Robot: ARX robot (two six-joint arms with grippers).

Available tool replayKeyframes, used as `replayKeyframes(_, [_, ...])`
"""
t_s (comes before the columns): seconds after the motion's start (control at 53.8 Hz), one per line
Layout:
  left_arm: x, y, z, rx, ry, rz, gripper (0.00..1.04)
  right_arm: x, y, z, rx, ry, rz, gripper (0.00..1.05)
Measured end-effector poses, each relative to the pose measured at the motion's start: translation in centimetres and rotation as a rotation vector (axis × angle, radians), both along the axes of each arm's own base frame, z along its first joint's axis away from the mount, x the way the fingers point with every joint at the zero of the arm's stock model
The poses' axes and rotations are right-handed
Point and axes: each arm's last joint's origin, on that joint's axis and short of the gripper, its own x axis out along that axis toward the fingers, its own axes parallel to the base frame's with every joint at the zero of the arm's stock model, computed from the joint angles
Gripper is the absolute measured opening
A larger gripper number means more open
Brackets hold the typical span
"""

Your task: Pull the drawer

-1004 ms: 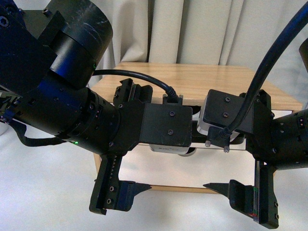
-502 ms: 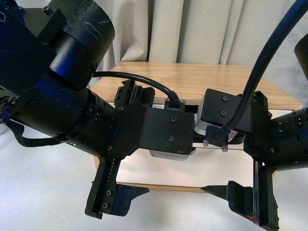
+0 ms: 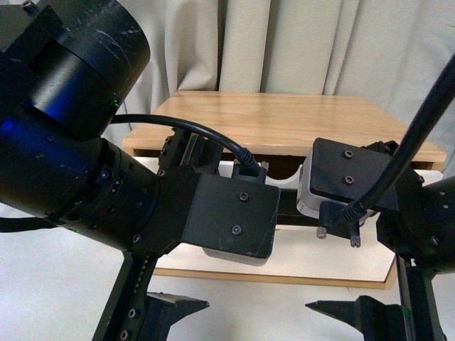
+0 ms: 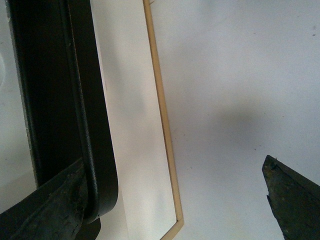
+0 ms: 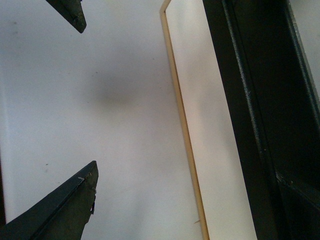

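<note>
The left gripper [image 4: 174, 162] is spread wide and holds nothing. In the left wrist view one finger [image 4: 45, 210] fills the lower left corner, right against the rounded end of the black bar handle [image 4: 75, 100] and apparently touching it. The other finger [image 4: 292, 195] pokes in at the lower right, well apart over the pale floor [image 4: 240, 75]. The handle runs up the left side of that frame. Just beside it is the white front of the drawer [image 4: 132, 125], bordered by a thin light-wood edge [image 4: 162, 125].

The right gripper [image 5: 89, 96] is also spread wide and empty. Its two fingers sit in the upper left and lower left of the right wrist view, both over the floor and apart from the handle along the right side.

In the front view both arms crowd the foreground, with one dark fingertip of each at the bottom edge. Behind them, in the middle of the frame, the drawer front sits under the wooden table top [image 3: 284, 117]. The semicircular notch [image 3: 283, 167] shows between the two wrists. A beige curtain [image 3: 284, 42] hangs across the top.
</note>
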Motion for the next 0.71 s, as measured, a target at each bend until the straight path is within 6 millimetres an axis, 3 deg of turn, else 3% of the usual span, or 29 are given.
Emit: replayKeyframes(0.706, [-3.5,1.9,0.3,0.069,0.053,-0.092,0.99,-3.3,0.2,0.8,-0.025,0.074,0.091,0.96])
